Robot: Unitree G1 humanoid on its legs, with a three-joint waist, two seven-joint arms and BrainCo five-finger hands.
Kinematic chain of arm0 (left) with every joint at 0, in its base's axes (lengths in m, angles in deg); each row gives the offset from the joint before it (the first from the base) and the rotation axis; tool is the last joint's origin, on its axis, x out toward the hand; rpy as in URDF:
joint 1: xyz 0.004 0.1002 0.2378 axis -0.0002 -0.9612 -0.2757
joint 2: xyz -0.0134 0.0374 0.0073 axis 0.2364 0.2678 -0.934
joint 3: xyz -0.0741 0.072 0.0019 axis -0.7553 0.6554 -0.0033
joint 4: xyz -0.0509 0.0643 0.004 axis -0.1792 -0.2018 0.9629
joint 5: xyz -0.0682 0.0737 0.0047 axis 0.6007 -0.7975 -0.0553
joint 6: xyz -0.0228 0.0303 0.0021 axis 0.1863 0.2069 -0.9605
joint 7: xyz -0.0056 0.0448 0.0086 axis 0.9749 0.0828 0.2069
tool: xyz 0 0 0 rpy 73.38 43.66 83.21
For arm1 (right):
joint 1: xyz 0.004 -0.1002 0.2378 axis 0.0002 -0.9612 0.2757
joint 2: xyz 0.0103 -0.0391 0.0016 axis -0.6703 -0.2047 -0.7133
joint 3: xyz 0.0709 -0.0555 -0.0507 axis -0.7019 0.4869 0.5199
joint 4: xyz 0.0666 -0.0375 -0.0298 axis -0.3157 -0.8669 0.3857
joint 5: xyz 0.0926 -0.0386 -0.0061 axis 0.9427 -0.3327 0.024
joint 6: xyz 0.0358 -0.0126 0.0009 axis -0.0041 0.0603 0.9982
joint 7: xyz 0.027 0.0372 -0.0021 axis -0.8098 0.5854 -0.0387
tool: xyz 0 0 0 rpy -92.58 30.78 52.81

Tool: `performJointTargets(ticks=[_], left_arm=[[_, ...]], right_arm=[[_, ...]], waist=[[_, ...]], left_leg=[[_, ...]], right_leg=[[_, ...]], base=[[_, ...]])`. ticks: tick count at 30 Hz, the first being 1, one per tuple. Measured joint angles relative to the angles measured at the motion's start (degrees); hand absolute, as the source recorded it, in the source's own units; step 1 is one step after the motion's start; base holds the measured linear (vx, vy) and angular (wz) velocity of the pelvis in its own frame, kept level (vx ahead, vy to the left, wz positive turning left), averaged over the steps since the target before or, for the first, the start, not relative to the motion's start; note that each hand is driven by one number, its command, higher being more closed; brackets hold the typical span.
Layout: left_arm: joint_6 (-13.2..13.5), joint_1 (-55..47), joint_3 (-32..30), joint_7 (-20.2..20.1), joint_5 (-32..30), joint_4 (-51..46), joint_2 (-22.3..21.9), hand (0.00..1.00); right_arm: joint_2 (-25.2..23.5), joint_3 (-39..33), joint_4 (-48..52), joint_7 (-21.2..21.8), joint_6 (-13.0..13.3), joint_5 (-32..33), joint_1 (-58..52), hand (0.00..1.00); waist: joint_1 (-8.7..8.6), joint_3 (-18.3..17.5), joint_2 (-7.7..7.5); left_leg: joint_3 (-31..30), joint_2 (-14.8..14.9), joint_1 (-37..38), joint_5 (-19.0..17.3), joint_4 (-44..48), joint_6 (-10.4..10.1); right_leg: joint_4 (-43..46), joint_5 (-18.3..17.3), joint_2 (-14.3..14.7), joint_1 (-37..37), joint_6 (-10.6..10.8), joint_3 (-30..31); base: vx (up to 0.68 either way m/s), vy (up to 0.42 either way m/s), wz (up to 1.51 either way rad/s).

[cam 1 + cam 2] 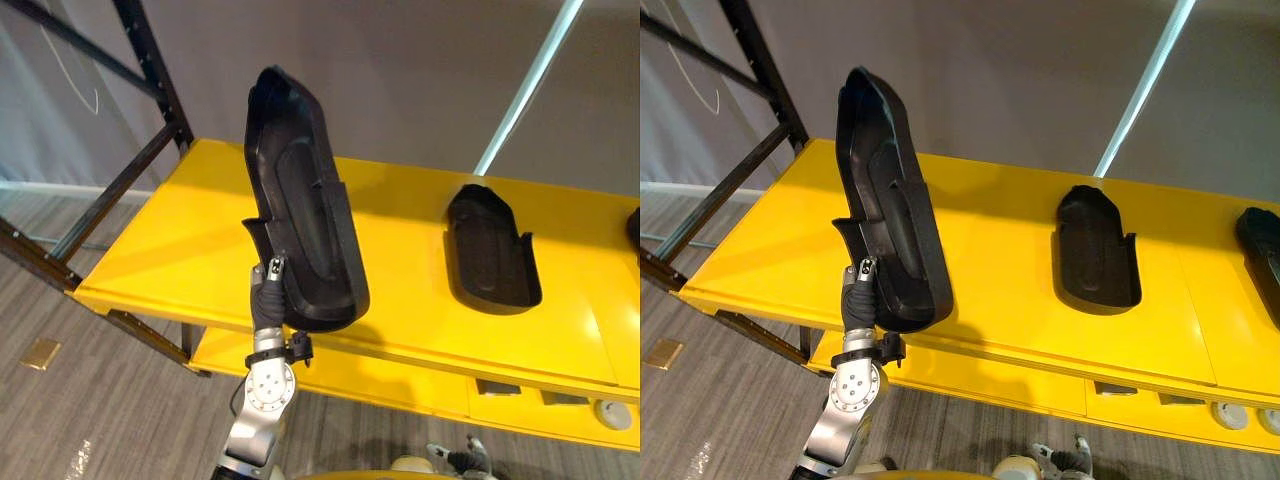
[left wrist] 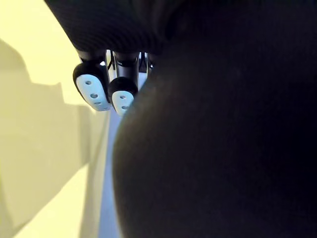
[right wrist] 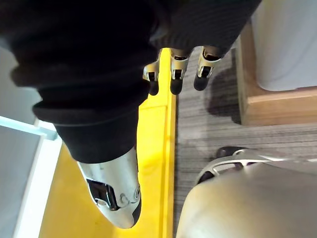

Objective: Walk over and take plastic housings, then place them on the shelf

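Because the fingers (image 2: 92, 92) of the left hand (image 1: 269, 300) are clamped only on the lower end of the black plastic housing (image 1: 300, 190), the long shell reaches forward from the grip over the shelf, tilted only somewhat upward. I judge that it could swing or slip in this hold. The grip that shows is small: two pads beside the dark shell in the left wrist view, and one finger hooked on the bottom rim in the eye views. If the wrist turns quickly to lay the housing flat, the far end may tip down. The part could then drop hard on the yellow shelf (image 1: 190, 240) near its front edge, or fall past that edge to the floor (image 1: 60, 420). Placed too far right, it could knock the second housing (image 1: 490, 255), which lies flat further along the shelf. A third housing (image 1: 1262, 258) lies at the right end.

The left forearm rises steeply from below the front edge, with the hand over the front-left part of the shelf. The right hand (image 3: 177, 72) hangs low by the front edge, its fingers fully open and holding nothing.
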Motion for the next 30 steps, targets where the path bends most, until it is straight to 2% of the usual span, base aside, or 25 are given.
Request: performJointTargets(ticks=[1,2,3,4,5,6,7,8,9,10,11,12,13,15,17,20,23,26,27,30], left_arm=[[0.0,0.02,0.0,-0.01,0.01,0.17,0.17,1.0],[0.05,0.08,0.0,-0.01,-0.01,0.18,0.56,1.0],[0.08,0.13,-0.03,-0.01,-0.11,0.19,1.02,1.0],[0.08,0.13,-0.07,-0.02,-0.13,0.23,1.35,1.0],[0.08,0.12,-0.38,-0.07,-0.19,0.35,1.99,1.0],[0.07,0.19,-0.78,-0.14,-0.22,0.76,2.19,1.0],[0.07,0.31,-0.71,-0.26,-0.23,1.11,2.18,1.0],[0.07,0.39,-0.44,-1.06,-0.25,1.51,1.8,1.0],[0.08,0.54,-0.32,-1.27,-0.27,1.51,1.69,1.0],[0.08,1.16,0.19,-1.63,-0.33,1.51,1.63,1.0],[0.08,1.76,0.22,-2.51,-0.49,1.51,1.51,1.0],[0.07,1.95,0.21,-2.64,-0.71,1.51,1.49,1.0],[-0.06,2.2,0.18,-2.86,-1.11,1.63,1.11,1.0],[-0.21,2.2,0.18,-3.89,-1.56,1.62,0.96,1.0],[-0.3,2.18,-0.07,-4.19,-1.67,1.62,0.88,1.0],[-0.75,2.08,-0.61,-5.84,-2.48,1.64,0.67,1.0],[-1.36,2.26,-2.29,-6.49,-3.57,2.89,0.35,1.0],[-3.33,4.6,-5.52,-7.33,-5.42,6.49,0.53,1.0],[-3.97,6.07,-7.41,-7.31,-5.95,8.15,1.47,1.0],[-5.73,9.13,-12.06,-7.13,-7.89,11.49,3.44,1.0]], right_arm=[[0.0,-0.04,-0.27,-0.02,0.0,-0.01,0.05,0.0],[-0.31,0.0,-0.69,-0.06,0.01,0.01,0.35,0.0],[0.0,0.03,-0.87,0.01,-0.11,0.04,0.95,0.0],[0.66,0.09,-0.88,0.06,-0.24,0.04,1.29,0.0],[1.33,0.17,-0.85,0.1,-0.68,0.05,2.44,0.0],[1.25,0.19,-0.81,0.13,-0.82,0.07,2.8,0.0],[0.96,0.13,-0.81,0.16,-0.86,0.08,2.38,0.0],[0.78,0.16,-0.81,0.23,-0.86,0.12,1.29,0.0],[0.79,0.17,-0.81,0.32,-0.87,0.13,1.05,0.0],[0.72,0.17,-0.81,0.63,-0.85,0.37,0.69,0.0],[0.68,0.13,-0.8,1.27,-0.85,0.6,0.76,0.0],[0.71,0.15,-0.77,1.4,-0.79,0.6,0.68,0.0],[0.77,0.04,-0.73,1.62,-0.76,0.8,0.86,0.0],[0.76,0.1,-0.69,1.86,-0.7,0.75,0.9,0.0],[0.04,0.06,-0.01,2.12,-0.55,0.81,0.98,0.0],[-0.5,0.08,2.05,2.61,-0.44,0.8,0.93,0.0],[-0.78,0.03,2.35,2.71,-0.49,0.8,0.94,0.0],[-0.89,0.0,2.36,2.91,-0.5,0.77,0.79,0.0],[-0.89,-0.1,2.37,3.07,-0.49,0.74,0.88,0.0],[-0.86,-0.8,2.26,4.03,-0.55,0.55,0.85,0.0]], waist=[[0.09,-0.03,-0.08],[0.18,-0.01,-0.07],[0.2,-0.03,0.25],[0.2,-0.2,0.56],[0.43,-0.2,1.36],[-0.3,0.0,1.48],[-0.55,0.1,1.48],[-0.37,0.16,1.59],[-0.55,0.01,1.33],[-0.67,0.17,1.71],[-0.72,0.13,1.53],[-0.84,0.13,1.51],[-1.87,0.78,1.94],[-1.53,1.11,2.05],[-1.35,1.01,1.53],[-0.08,0.91,1.38],[-0.33,0.83,1.47],[-0.92,0.68,1.42],[-1.63,0.65,1.43],[-1.94,0.57,1.59]], left_leg=[[0.18,0.06,-0.89,-1.25,1.83,0.32],[1.64,0.21,-2.84,-3.97,5.62,1.31],[3.31,0.31,-4.01,-6.01,7.6,2.09],[4.34,0.28,-4.44,-6.36,7.5,2.28],[7.44,-0.05,-4.27,-5.68,4.53,4.13],[8.49,-1.21,-2.61,-4.23,1.41,5.31],[8.79,-2.01,-1.57,-3.36,-0.3,5.96],[9.53,-3.5,0.64,-1.81,-3.57,6.9],[9.55,-3.96,1.24,-1.31,-4.53,6.94],[9.23,-4.76,1.9,-0.47,-5.99,7.3],[9.14,-5.91,2.7,0.67,-7.83,7.73],[9.12,-6.29,2.93,1.03,-8.17,7.86],[8.13,-7.1,3.65,1.52,-8.44,8.05],[7.52,-7.74,5.74,2.44,-10.45,7.78],[7.66,-7.82,7.8,3.32,-12.68,7.25],[10.19,-7.39,9.91,4.41,-16.19,6.0],[11.74,-7.56,12.37,6.07,-19.96,5.64],[12.74,-8.32,15.13,8.31,-24.58,5.42],[12.68,-8.58,15.45,9.32,-26.15,5.51],[12.94,-8.9,15.68,11.03,-28.68,5.45]], right_leg=[[-0.78,0.65,-0.07,-0.11,0.05,0.18],[-1.28,1.16,-0.52,-1.1,-0.07,1.58],[-0.94,2.41,-0.91,-3.3,-3.92,3.17],[-0.49,3.23,-0.97,-4.61,-7.78,3.34],[0.7,6.63,-0.82,-8.19,-13.81,2.97],[6.99,3.01,0.44,-10.14,-10.84,4.01],[9.74,0.48,1.82,-10.2,-9.48,4.83],[11.92,-5.11,5.91,-9.39,-8.58,7.15],[12.11,-6.78,7.91,-8.77,-8.09,8.63],[12.17,-9.08,11.47,-8.13,-7.49,11.08],[11.06,-10.65,14.82,-7.74,-8.27,12.63],[10.03,-10.88,15.72,-7.52,-8.91,12.76],[8.01,-10.35,16.26,-5.83,-10.48,12.6],[5.7,-9.42,16.3,-3.18,-10.55,12.42],[3.72,-8.62,16.64,-1.11,-10.59,12.24],[0.63,-6.47,17.77,0.09,-10.89,14.3],[-1.87,-4.57,18.43,1.47,-10.81,15.56],[-4.04,-3.49,18.7,2.86,-10.57,15.98],[-4.82,-2.88,18.8,2.89,-10.64,15.95],[-6.86,-1.22,19.16,2.82,-10.62,16.33]], base=[[-0.13,0.325,-0.27],[-0.15,0.337,-0.57],[-0.14,0.339,-0.71],[-0.13,0.344,-1.01],[-0.13,0.341,-0.86],[-0.09,0.324,-0.68],[-0.04,0.255,-0.32],[0.01,0.147,-0.14],[0.01,0.135,-0.04],[0.02,0.087,0.19],[0.05,0.07,0.24],[0.05,0.031,0.41],[0.08,0.042,0.42],[0.07,0.026,0.23],[0.03,-0.032,-0.04],[0.0,-0.025,-0.37],[-0.02,-0.006,-0.33],[-0.04,-0.003,-0.14],[-0.05,-0.009,0.02],[-0.07,-0.009,-0.05]])
